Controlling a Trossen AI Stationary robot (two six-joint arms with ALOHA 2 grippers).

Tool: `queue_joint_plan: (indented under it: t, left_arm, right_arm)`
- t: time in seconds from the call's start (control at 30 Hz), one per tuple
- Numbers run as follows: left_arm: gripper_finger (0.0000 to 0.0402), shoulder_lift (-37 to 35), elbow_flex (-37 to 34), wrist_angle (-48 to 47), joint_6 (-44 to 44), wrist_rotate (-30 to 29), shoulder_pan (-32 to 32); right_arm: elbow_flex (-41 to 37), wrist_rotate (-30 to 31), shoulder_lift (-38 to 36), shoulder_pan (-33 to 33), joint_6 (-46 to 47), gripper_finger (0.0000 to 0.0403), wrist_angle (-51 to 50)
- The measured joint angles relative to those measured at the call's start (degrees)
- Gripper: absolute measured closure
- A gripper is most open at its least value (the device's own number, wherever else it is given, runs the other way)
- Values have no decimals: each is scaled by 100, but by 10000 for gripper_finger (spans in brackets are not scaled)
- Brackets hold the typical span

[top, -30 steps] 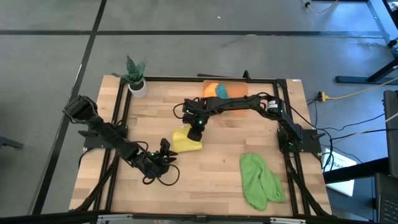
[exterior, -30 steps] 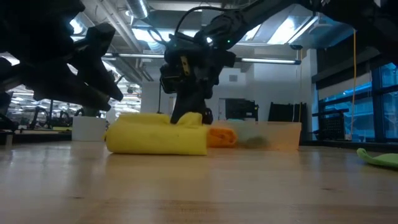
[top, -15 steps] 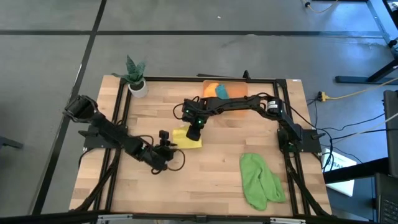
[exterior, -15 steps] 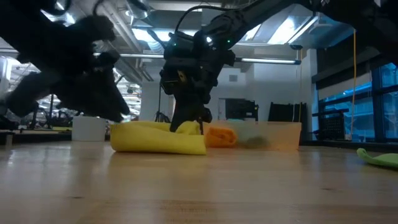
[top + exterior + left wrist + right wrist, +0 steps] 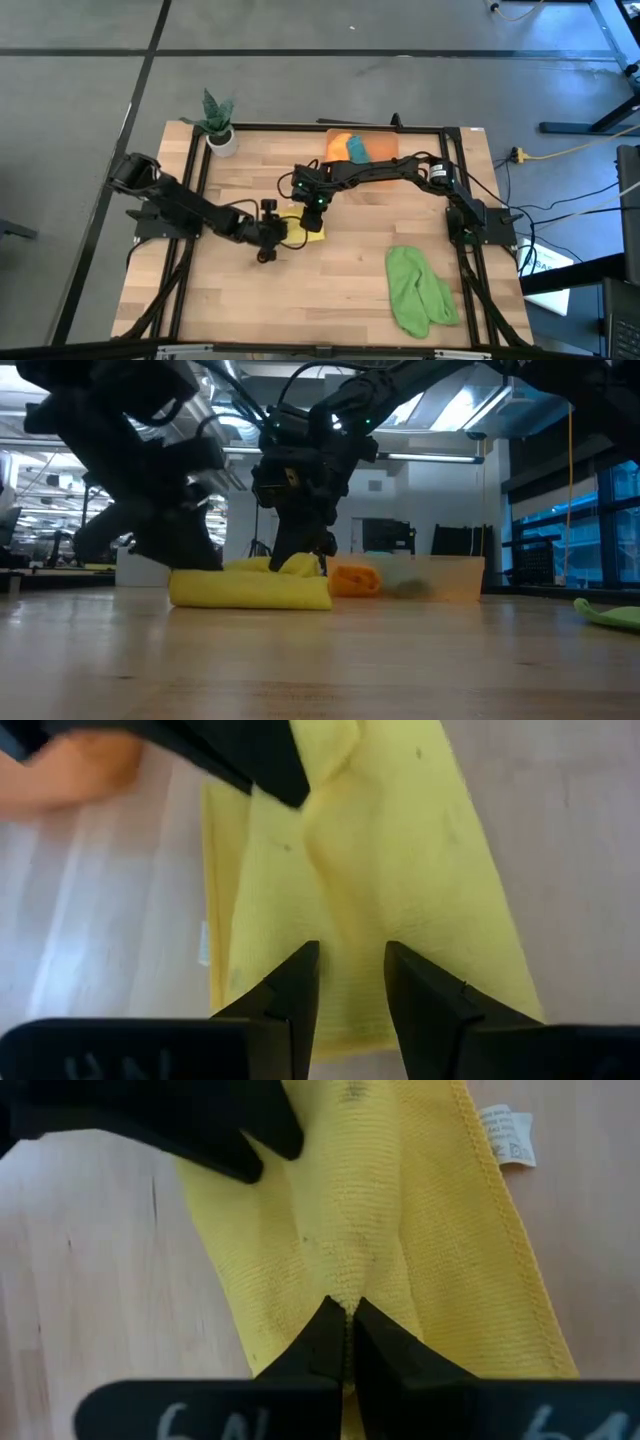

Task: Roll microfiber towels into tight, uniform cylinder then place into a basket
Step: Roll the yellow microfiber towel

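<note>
Two grippers meet over one yellow towel (image 5: 308, 226) near the middle of the table. My right gripper (image 5: 346, 1312) pinches a raised ridge of the cloth, fingers closed tight on the fold. My left gripper (image 5: 348, 982) sits at the towel's opposite edge with its fingers parted and cloth showing in the gap between them, not yet clamped.

Beyond my right gripper, at the table's far edge, the orange basket (image 5: 376, 146) already holds an orange roll (image 5: 339, 143) and a teal roll (image 5: 356, 148). Off to the right gripper's side, well apart from both grippers, the light green towel (image 5: 418, 288) lies loose on the wood.

Seen from the low camera, the yellow towel (image 5: 250, 586) reads as a flattened, slack bundle, not a tight cylinder. The risk, as I judge it, is that lifting from a single pinched ridge lets the layers sag and unroll. If my left fingers close on only the top layer, the roll could skew or drag open. My two grippers also stand very close, so a careless move could knock them together.
</note>
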Motion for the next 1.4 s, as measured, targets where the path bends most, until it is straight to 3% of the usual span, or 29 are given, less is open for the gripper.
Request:
queue_joint_plan:
  t: [0.27, 0.7, 0.93, 1.23, 1.4]
  left_arm:
    - [296, 187, 0, 2, 13, 42, 69]
    - [295, 187, 0, -9, 13, 196, 90]
    - [294, 187, 0, -17, 0, 202, 90]
    - [294, 187, 0, -107, 6, 191, 164]
    - [294, 187, -2, -190, 1, 185, 243]
  right_arm:
    - [0, -2, 0, 0, -35, 363, 4]
    - [4, -14, 0, -36, -8, 267, 179]
    - [10, -417, -285, -330, -42, 250, 44]
    - [13, 439, -721, 393, -1485, 250, -268]
    - [-144, 1723, -678, 1043, -2103, 250, -421]
